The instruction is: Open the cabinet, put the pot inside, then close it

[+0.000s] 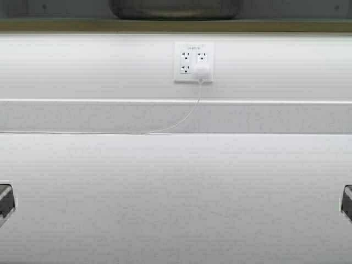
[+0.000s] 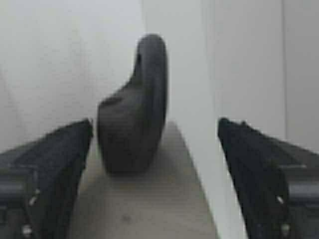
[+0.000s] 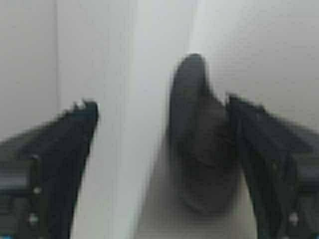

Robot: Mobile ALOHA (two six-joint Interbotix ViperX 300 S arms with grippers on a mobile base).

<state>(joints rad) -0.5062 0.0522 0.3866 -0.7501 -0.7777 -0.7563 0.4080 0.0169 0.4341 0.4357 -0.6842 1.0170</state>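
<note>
In the high view only the dark rounded underside of the pot point(image 1: 175, 8) shows, at the very top above the wood lower edge of the cabinet point(image 1: 176, 25); the cabinet doors are out of view. In the left wrist view my left gripper point(image 2: 155, 124) is open, and one dark loop handle point(image 2: 133, 104) of the pot stands between its fingers on a pale shelf surface point(image 2: 149, 199). My right gripper point(image 3: 162, 102) is open too. The other loop handle point(image 3: 199, 134) sits between its fingers, close against one of them.
Below the cabinet is a white wall with an outlet plate point(image 1: 193, 62), a plugged-in white charger point(image 1: 202, 70) and its thin cable trailing left. A white countertop point(image 1: 176, 192) fills the lower half. Dark arm parts show at the left point(image 1: 5, 201) and right point(image 1: 346, 201) edges.
</note>
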